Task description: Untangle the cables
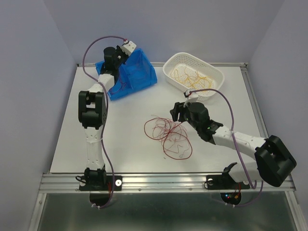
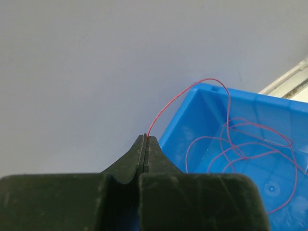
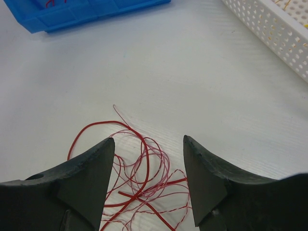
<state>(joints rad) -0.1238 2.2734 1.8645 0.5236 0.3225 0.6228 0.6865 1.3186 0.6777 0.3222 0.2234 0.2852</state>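
Observation:
A tangle of thin dark red cables (image 1: 168, 134) lies in loose loops on the white table, in front of my right gripper (image 1: 174, 111). In the right wrist view that gripper (image 3: 149, 142) hangs open just above the same loops (image 3: 139, 178), holding nothing. My left gripper (image 2: 146, 137) is shut on the end of one red cable (image 2: 190, 91); the wire arcs over the rim into the blue bin (image 2: 260, 168), where more red loops (image 2: 250, 144) lie. In the top view the left gripper (image 1: 120, 54) is over the blue bin (image 1: 142, 77) at the back.
A white perforated basket (image 1: 193, 74) at the back right holds yellow-orange cables (image 1: 195, 78). Its wall (image 3: 269, 29) shows at the upper right of the right wrist view. Thick purple-grey hoses run along both arms. Grey walls enclose the table.

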